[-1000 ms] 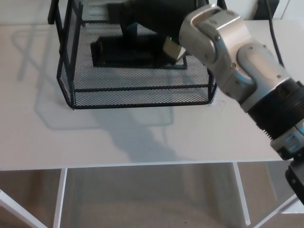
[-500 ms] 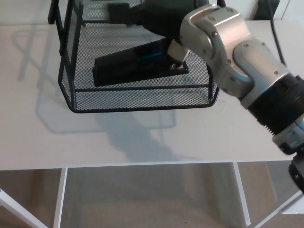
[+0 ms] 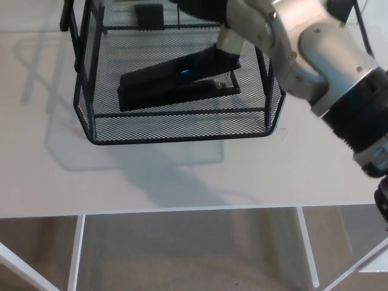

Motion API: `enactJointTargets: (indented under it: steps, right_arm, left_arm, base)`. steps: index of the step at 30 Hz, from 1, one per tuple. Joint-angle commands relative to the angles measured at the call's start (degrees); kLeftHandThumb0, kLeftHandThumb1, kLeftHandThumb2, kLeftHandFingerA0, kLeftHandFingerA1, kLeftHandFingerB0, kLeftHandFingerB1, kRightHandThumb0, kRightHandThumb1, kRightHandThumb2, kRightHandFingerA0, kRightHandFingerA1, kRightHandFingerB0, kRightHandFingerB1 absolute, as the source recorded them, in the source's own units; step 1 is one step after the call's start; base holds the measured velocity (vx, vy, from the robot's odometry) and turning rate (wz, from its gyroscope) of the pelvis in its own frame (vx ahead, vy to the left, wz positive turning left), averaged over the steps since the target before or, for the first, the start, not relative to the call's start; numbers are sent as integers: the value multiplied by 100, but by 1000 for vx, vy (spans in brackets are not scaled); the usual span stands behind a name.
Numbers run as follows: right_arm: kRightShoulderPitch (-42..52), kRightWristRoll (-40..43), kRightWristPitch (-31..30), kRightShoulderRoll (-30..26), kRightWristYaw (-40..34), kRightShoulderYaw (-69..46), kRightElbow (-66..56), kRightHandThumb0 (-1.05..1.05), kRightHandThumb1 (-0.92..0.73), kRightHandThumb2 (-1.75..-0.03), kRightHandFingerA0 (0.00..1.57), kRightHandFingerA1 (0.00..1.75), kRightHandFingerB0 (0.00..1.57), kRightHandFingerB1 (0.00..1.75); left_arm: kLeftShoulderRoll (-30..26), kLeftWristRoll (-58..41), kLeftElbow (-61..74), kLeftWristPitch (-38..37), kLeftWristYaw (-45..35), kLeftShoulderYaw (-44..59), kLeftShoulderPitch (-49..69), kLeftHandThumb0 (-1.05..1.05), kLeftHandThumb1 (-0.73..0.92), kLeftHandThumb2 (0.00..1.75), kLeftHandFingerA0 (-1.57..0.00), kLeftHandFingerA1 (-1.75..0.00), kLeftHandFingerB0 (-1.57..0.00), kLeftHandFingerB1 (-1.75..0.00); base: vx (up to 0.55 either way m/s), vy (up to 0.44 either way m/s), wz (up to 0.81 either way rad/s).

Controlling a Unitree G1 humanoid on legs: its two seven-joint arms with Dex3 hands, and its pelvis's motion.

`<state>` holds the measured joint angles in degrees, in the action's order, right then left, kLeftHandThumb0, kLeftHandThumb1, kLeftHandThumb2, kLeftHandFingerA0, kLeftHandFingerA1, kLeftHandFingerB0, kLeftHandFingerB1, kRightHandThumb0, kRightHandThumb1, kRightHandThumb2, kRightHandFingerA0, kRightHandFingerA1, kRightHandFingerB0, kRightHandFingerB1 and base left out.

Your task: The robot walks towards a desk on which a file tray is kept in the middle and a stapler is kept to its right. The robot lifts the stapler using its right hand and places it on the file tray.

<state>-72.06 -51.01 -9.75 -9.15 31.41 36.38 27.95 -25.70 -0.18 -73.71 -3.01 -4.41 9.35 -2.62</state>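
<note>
The worktop (image 3: 182,176) and tray (image 3: 182,124) sit much as they did. The right arm (image 3: 321,54) has drawn up toward the far right, off the tray's near right corner, which it crossed a second ago. That uncovers the stapler (image 3: 170,85), which lies on the tray floor, running left to right. Placing looks done, with only the retreat left. The right hand (image 3: 203,7) is mostly cut off at the far edge, just beyond the stapler's right end. I cannot tell its grip or whether it touches the stapler.

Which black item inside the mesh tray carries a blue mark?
The long stapler lying across the floor of the tray; the small black block at the back shows none.
</note>
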Motion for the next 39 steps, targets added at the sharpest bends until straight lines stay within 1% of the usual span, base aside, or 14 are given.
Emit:
enactJointTargets:
  steps: [1,2,8,9,11,22,25,26,27,28,35,36,38,39]
  right_arm:
    - [-549,546,73,-536,776,-669,-446,-88,-51,-76,0,0,0,5]
    - [-540,607,59,-570,800,-765,-511,-96,-55,-91,0,13,0,11]
    - [-785,1719,205,-1994,1698,-2307,-1523,-99,-61,-90,0,8,0,2]
    - [-616,1941,55,-2283,1758,-2730,-1805,-104,-65,-95,0,6,0,4]
    - [-457,2156,150,-2579,1724,-3098,-1932,-105,-69,-101,0,10,0,6]
    - [2365,3274,422,-4338,2127,-6927,-2784,-79,-76,-70,0,3,0,14]
    - [3723,2948,122,-4159,2196,-8251,-2915,-76,-78,-64,0,12,0,17]
    - [4018,2993,-317,-3929,2288,-8656,-3005,-82,-61,-97,0,14,0,21]
    - [4295,2939,-511,-3828,2287,-8890,-2998,-75,-75,-63,0,20,0,16]
    - [4672,2884,-528,-3650,2132,-9146,-2985,-83,-62,-97,1,18,0,15]
    - [6789,3248,1513,-2905,-296,-9673,-678,-81,-61,-101,0,26,0,23]
    - [6887,3317,1366,-2638,-475,-9751,-713,-84,-76,-63,0,24,0,30]
    - [7123,3381,1249,-2506,-829,-9705,-164,-105,-66,-105,0,5,1,13]
    - [7147,3456,1298,-2442,-929,-9736,-73,-93,-74,-63,0,20,0,31]
  left_arm:
    - [-28,-28,22,-115,-37,79,101,-61,65,99,-47,-62,-32,-51]
    - [-30,-25,22,-114,-41,83,126,-60,80,64,-52,-52,-39,-36]
    - [-26,-21,55,-49,47,120,143,-59,81,64,-53,-52,-38,-37]
    - [-41,-17,53,-95,28,122,183,-60,65,99,-46,-61,-30,-51]
    - [-36,-31,54,-144,-11,136,203,-60,82,65,-50,-51,-36,-36]
    - [-48,-60,24,-53,90,179,145,-59,82,65,-51,-52,-39,-38]
    - [-11,-202,0,-67,74,323,114,-58,80,64,-48,-49,-37,-36]
    - [4,-276,-6,-59,92,399,106,-57,79,64,-49,-50,-36,-35]
    - [-2,-259,-2,-78,84,384,113,-58,79,64,-48,-53,-35,-35]
    - [-21,-265,19,-76,49,389,111,-58,80,64,-47,-53,-32,-34]
    - [-58,-213,24,-33,70,349,178,-56,81,64,-44,-50,-33,-35]
    - [-75,-204,26,-55,32,340,205,-56,82,64,-43,-47,-33,-35]
    - [-78,-187,51,-135,3,323,240,-57,82,64,-43,-51,-34,-37]
    - [-77,-195,49,-122,9,333,236,-57,81,64,-46,-52,-35,-37]
  base:
    - [0,0,0]
    - [0,0,0]
    - [0,0,0]
    - [0,0,0]
    - [0,0,0]
    - [0,0,0]
    - [0,0,0]
    - [0,0,0]
    - [0,0,0]
    - [0,0,0]
    - [0,0,0]
    - [0,0,0]
    - [0,0,0]
    - [0,0,0]
